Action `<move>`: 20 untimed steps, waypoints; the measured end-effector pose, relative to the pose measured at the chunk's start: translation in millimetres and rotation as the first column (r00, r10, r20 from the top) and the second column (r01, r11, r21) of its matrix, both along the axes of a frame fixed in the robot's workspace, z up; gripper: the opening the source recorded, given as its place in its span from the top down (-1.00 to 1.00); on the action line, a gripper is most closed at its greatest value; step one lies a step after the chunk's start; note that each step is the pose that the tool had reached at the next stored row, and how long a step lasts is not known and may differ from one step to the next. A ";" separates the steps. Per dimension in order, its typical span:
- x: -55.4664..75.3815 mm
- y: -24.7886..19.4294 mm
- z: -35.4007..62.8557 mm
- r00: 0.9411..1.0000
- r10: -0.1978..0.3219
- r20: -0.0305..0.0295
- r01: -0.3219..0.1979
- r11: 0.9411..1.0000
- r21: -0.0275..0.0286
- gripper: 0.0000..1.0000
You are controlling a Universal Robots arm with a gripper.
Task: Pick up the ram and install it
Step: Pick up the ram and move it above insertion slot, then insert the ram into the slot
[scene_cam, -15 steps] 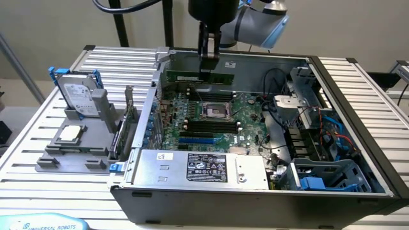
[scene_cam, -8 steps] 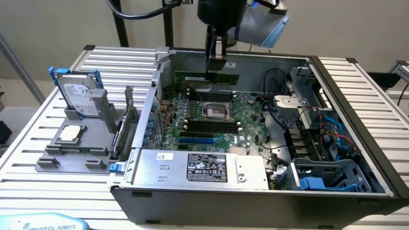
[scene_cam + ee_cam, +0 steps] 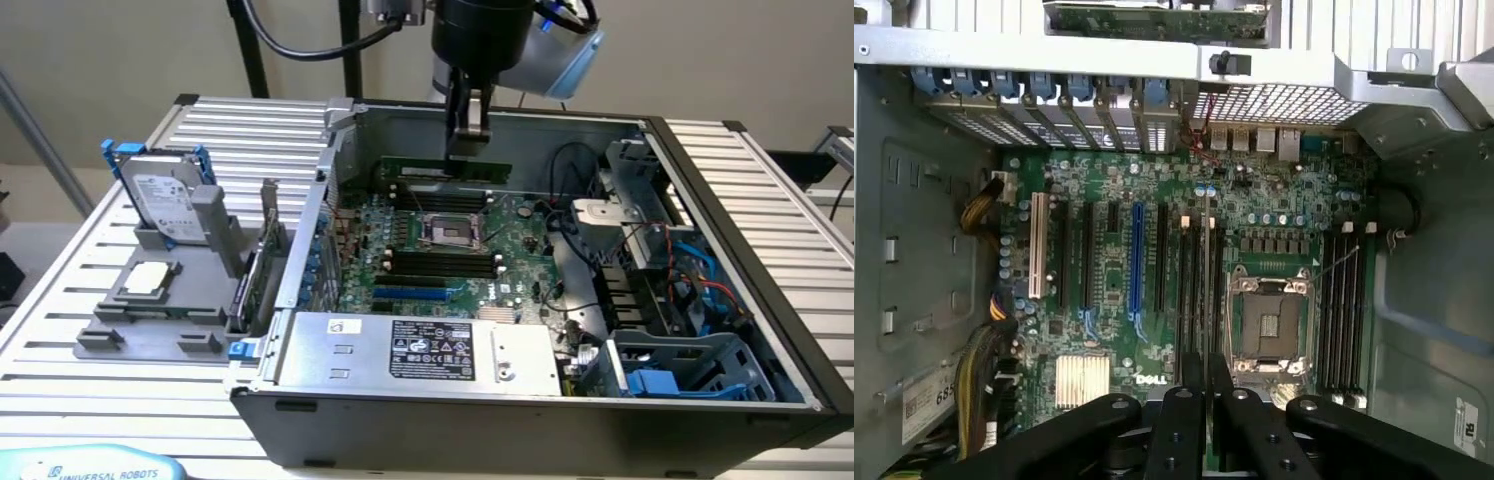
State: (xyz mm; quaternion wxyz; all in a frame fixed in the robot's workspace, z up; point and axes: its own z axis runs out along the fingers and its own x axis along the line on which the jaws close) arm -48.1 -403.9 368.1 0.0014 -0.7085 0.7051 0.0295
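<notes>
Hanging above the board (image 3: 400, 262) inside the open computer case (image 3: 534, 395), the ram (image 3: 407, 165) is pinched by its top edge in the closed hand (image 3: 467, 148). It is judged light, stiff and fragile, best gripped mid-length.

Fingers (image 3: 470, 130) grip ram (image 3: 427, 170) over motherboard (image 3: 441, 255).

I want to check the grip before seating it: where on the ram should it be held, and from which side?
Hold the ram at the middle of its upper long edge, coming from above, with fingers on its two flat faces. It is thin and stands on edge, so this leaves the lower edge free for a slot. The gripper grips it this way.
</notes>
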 end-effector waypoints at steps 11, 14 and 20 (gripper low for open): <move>0.8 0.2 -8.9 1.000 -0.019 0.009 0.019 1.000 0.000 0.73; 0.8 0.2 -8.9 1.000 -0.019 0.009 0.019 1.000 0.000 0.73; 0.8 0.2 -8.9 1.000 -0.019 0.009 0.019 1.000 0.000 0.73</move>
